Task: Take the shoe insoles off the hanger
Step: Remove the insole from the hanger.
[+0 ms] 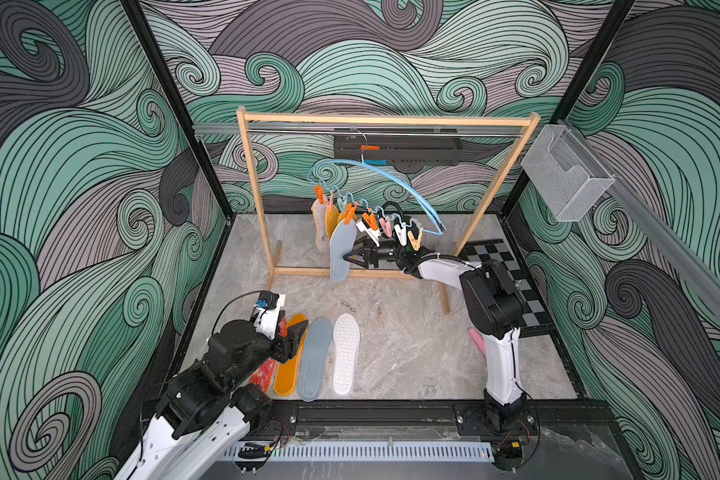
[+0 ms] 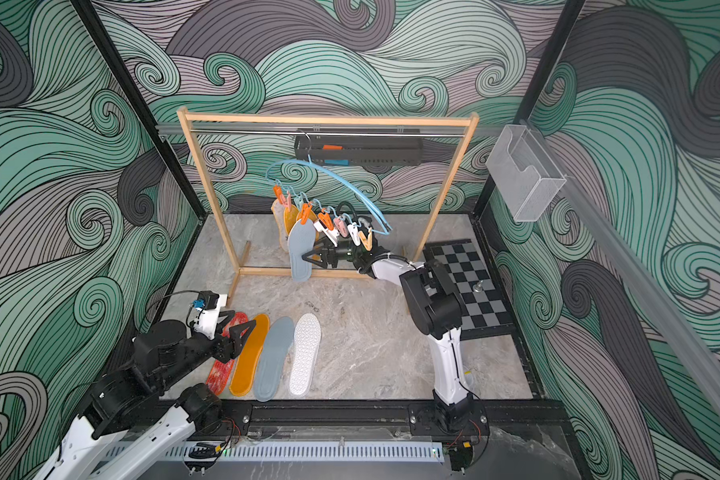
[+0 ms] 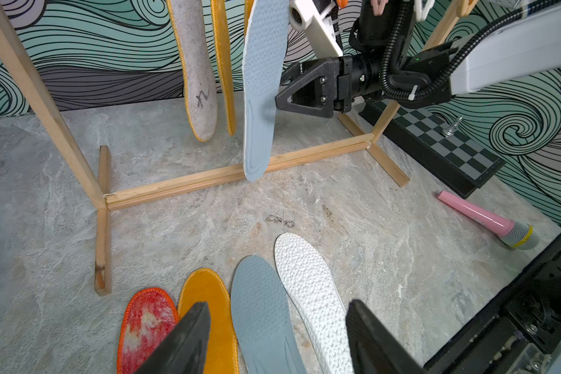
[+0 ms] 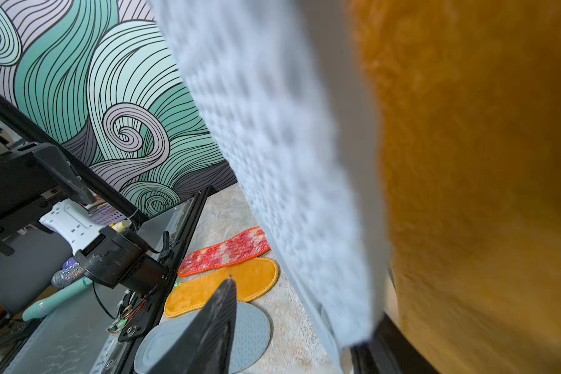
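Grey marbled stone-look tabletop (image 1: 412, 345). Near the front edge, four lying side by side: red-white mottled fabric insole (image 2: 221, 374), orange felt insole (image 2: 248, 357), grey-blue foam insole (image 2: 273, 357), white dotted insole (image 2: 305, 353). Further back stands the light wooden rack base (image 3: 188, 186). Right side: black-grey checkerboard (image 2: 470, 286), with the pink cone-shaped stick (image 3: 476, 215) near it.

The scene is lit brightly and evenly from above, and only faint, soft shadows are thrown on the surface (image 1: 412, 332). Straight lines stay straight toward the edges in both top views. In the right wrist view the hanging grey-blue insole (image 4: 272, 145) and orange insole (image 4: 483, 162) are blurred, being very close.
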